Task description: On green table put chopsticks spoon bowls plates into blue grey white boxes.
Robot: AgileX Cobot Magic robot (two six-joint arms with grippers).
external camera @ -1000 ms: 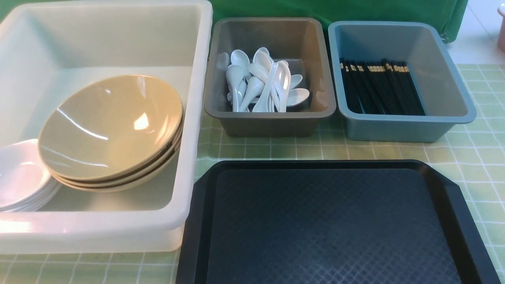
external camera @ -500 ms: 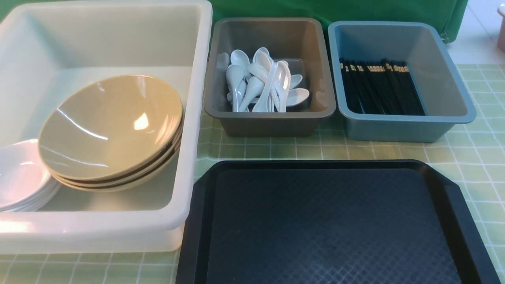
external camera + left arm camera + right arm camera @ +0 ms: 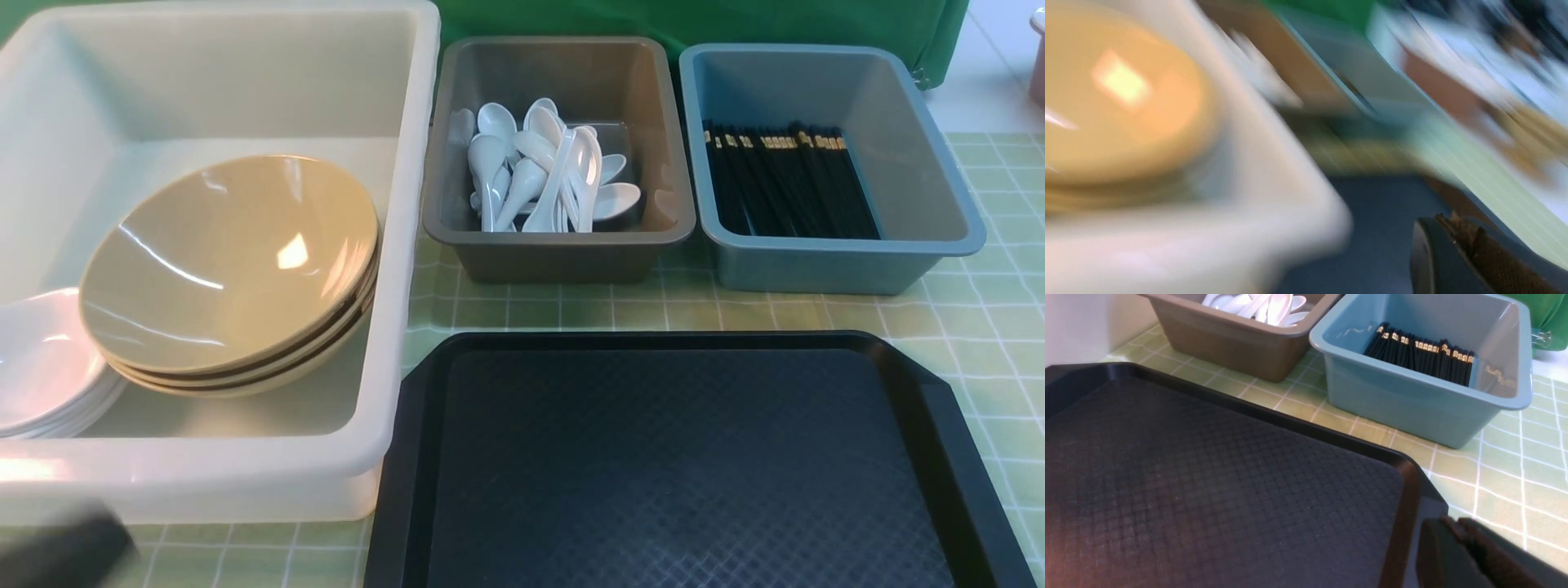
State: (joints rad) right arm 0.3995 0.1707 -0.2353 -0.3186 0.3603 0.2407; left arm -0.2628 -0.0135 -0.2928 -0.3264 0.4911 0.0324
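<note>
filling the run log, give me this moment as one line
bowls, plates: white box | spoons: grey box | chopsticks: blue box | tray: bare | grippers: shut, holding nothing

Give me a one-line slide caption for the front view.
Stacked tan bowls and white dishes in the white tub, spoons in the brown-grey tub, chopsticks in the blue.
</note>
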